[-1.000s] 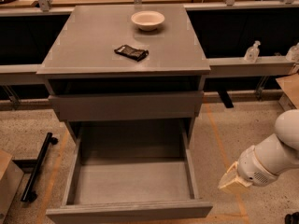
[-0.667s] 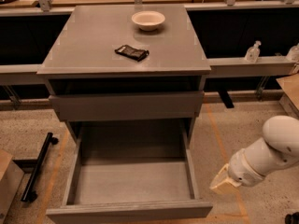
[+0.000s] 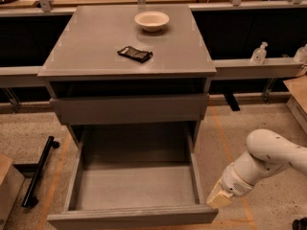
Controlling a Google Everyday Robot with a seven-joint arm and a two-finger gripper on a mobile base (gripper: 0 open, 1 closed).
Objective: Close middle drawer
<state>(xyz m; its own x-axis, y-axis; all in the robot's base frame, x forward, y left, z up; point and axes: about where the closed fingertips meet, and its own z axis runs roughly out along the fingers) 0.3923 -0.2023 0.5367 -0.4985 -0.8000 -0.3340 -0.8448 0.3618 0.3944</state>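
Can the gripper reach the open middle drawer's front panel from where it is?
Probably yes: the gripper sits just right of the middle drawer's front corner, with nothing visible between them.

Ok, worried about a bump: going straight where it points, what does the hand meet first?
The hand, right of the open middle drawer, would probably meet its right side wall near the front; depth is unclear.

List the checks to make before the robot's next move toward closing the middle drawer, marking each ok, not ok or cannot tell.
1. Middle drawer pulled out, nothing inside to jam: ok.
2. Claw in front of the drawer: not ok, it sits beside the right front corner.
3. Claw touching drawer: cannot tell.
4. Bowl and dark packet lie back from the cabinet top edge: ok.
5. Black bar apart from drawer: ok.
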